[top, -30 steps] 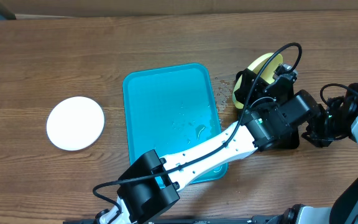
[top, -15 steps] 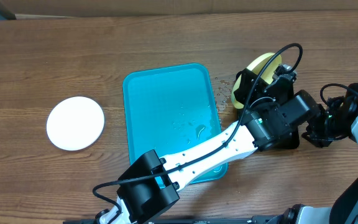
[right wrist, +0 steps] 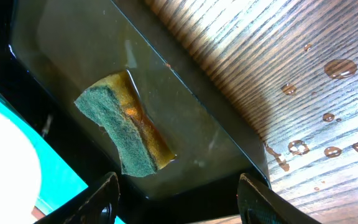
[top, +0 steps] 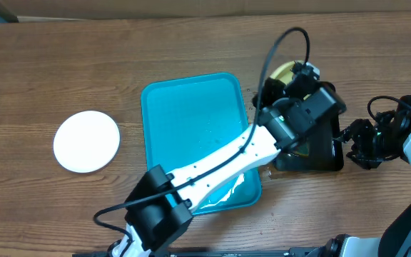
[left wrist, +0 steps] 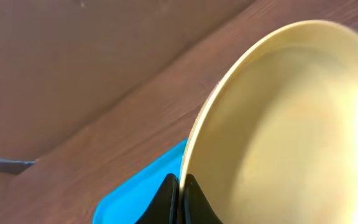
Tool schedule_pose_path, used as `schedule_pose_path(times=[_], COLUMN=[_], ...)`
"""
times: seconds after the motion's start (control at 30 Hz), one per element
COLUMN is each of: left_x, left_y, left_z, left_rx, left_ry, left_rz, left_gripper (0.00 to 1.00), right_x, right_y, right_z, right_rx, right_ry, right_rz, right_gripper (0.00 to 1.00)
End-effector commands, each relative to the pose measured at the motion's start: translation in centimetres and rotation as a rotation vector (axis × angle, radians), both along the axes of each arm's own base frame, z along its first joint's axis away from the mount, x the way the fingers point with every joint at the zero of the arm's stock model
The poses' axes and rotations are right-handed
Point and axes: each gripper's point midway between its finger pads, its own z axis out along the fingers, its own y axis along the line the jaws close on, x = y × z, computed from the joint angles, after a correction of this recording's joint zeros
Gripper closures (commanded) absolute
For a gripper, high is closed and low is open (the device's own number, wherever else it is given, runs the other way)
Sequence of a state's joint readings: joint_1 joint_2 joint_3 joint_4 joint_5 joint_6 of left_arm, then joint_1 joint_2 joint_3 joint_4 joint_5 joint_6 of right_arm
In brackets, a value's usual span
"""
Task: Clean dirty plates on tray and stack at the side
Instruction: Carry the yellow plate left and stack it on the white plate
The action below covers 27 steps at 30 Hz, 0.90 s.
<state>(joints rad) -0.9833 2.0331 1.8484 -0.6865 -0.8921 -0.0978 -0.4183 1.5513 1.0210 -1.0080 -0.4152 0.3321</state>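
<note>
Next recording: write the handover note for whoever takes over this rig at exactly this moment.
Left end effector: shut on the rim of the pale yellow plate, held tilted near the black tray.
Right end effector: open, empty, at the right edge of the black tray, to the right of the sponge.
Done: white plate set on the table, left of the blue tray; no plate shows on the blue tray.
Left: likely finish the pale yellow plate and stack it on the white plate.

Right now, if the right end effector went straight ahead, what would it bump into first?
The black tray, likely at or just beside the sponge soaking in it; depth is unclear.
</note>
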Motion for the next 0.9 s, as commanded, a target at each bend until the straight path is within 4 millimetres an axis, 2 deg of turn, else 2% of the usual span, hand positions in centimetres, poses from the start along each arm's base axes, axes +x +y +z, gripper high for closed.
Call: schedule_pose_path(times=[0.0,0.03,0.07,0.1,0.13,0.17,0.2,0.23,0.33,0.43,0.47,0.5,0.57,0.67,0.7,0.8,0.87], left_x=[-0.6,-0.1,0.0,-0.6,-1.2,-1.2,-0.8,-0.6,-1.7,-2.4,-2.7,-3.1,-3.6,-4.7,-5.3,-7.2,-8.7], left_y=[-0.8,0.8,1.2,-0.8,-2.1,-1.5,0.1,1.5,1.4,4.6,6.1,8.7,13.1,20.8,24.1,32.4,37.1], left_z=[4.0,5.3,5.5,4.1,3.3,3.5,4.4,5.2,4.6,6.4,7.1,8.2,9.6,11.1,11.4,11.3,10.1], left_rx=[0.037,0.04,-0.056,-0.085,-0.003,0.076,0.072,-0.031,-0.113,-0.289,-0.347,-0.43,-0.49,-0.531,-0.537,-0.545,-0.544], left_ry=[-0.021,-0.102,-0.129,-0.036,0.016,0.006,-0.056,-0.11,0.013,0.103,0.131,0.177,0.224,0.256,0.257,0.263,0.291], left_rz=[-0.118,-0.004,0.064,-0.047,-0.168,-0.177,-0.062,0.066,0.006,0.066,0.098,0.148,0.206,0.342,0.414,0.632,0.778], left_gripper=[0.96,0.95,0.96,0.96,0.96,0.96,0.96,0.96,0.96,0.96,0.96,0.95,0.96,0.96,0.96,0.96,0.95], right_x=[0.4,0.3,0.3,0.3,0.3,0.3,0.3,0.2,0.1,0.0,0.0,0.0,0.0,0.1,0.1,0.2,0.2], right_y=[0.0,0.0,0.0,0.0,0.0,0.0,0.0,0.1,0.1,0.2,0.2,0.2,0.2,0.1,0.1,0.1,0.1], right_z=[0.6,0.6,0.6,0.6,0.6,0.6,0.6,0.6,0.6,0.6,0.6,0.6,0.6,0.6,0.6,0.6,0.6], right_rx=[-0.004,-0.004,-0.004,-0.003,-0.003,-0.003,-0.002,-0.001,0.001,0.004,0.004,0.003,0.003,0.001,0.0,-0.001,-0.001], right_ry=[-0.035,-0.035,-0.034,-0.034,-0.034,-0.034,-0.031,-0.029,-0.023,-0.018,-0.018,-0.018,-0.018,-0.023,-0.025,-0.028,-0.028], right_rz=[0.02,0.02,0.02,0.02,0.02,0.02,0.02,0.02,0.02,0.02,0.02,0.02,0.02,0.02,0.02,0.02,0.02], right_gripper=[0.37,0.37,0.37,0.37,0.37,0.37,0.37,0.38,0.37,0.38,0.37,0.37,0.38,0.38,0.38,0.37,0.38])
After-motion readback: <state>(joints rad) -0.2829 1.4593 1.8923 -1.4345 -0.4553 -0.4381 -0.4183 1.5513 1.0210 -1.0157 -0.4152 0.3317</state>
